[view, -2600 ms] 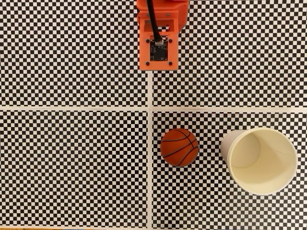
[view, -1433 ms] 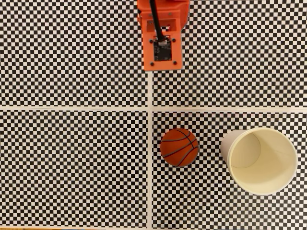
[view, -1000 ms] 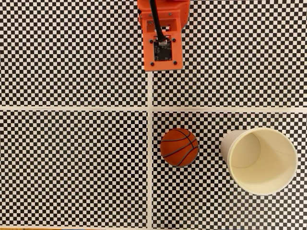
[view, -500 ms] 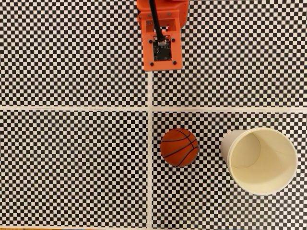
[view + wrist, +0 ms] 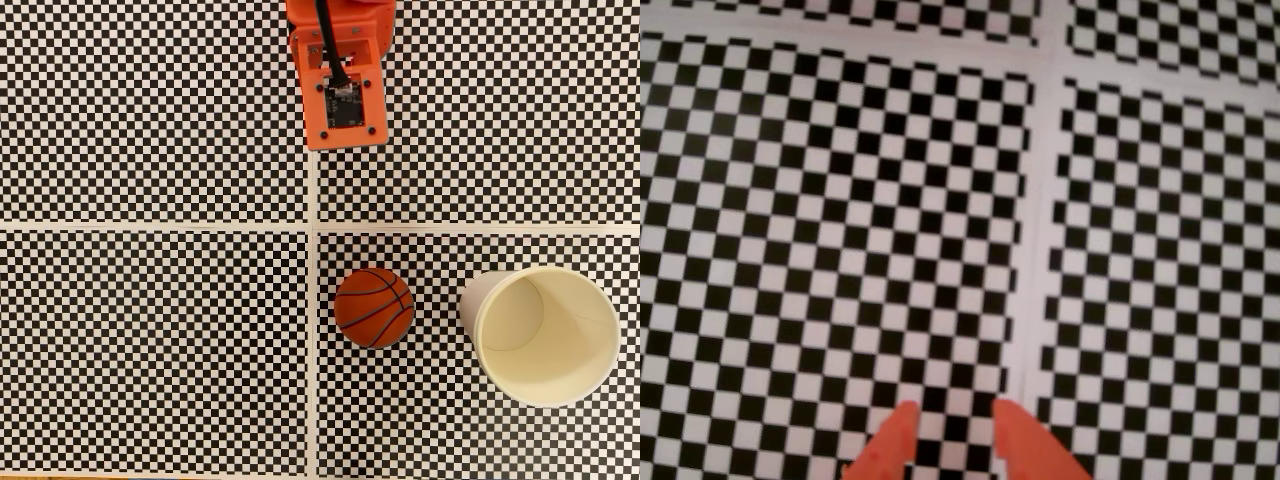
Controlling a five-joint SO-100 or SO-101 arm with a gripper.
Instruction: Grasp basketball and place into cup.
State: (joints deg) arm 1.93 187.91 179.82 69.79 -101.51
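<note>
the basketball sits on the black-and-white checkerboard surface in the fixed view, just right of the vertical white seam and below the horizontal one, its black seam lines curving across the orange skin. to its right, near but not touching, stands the cup, upright with its mouth open to the camera and its pale inside bare. the orange arm reaches in from the top edge of that view, well apart from the ball, showing a small dark circuit board with a black cable running to it; the fingers are hidden under it there. in the wrist view the gripper enters from the bottom edge, its two orange fingertips slightly apart with checkerboard showing in the gap, holding nothing, above the white seam. neither ball nor cup appears in the wrist view.
</note>
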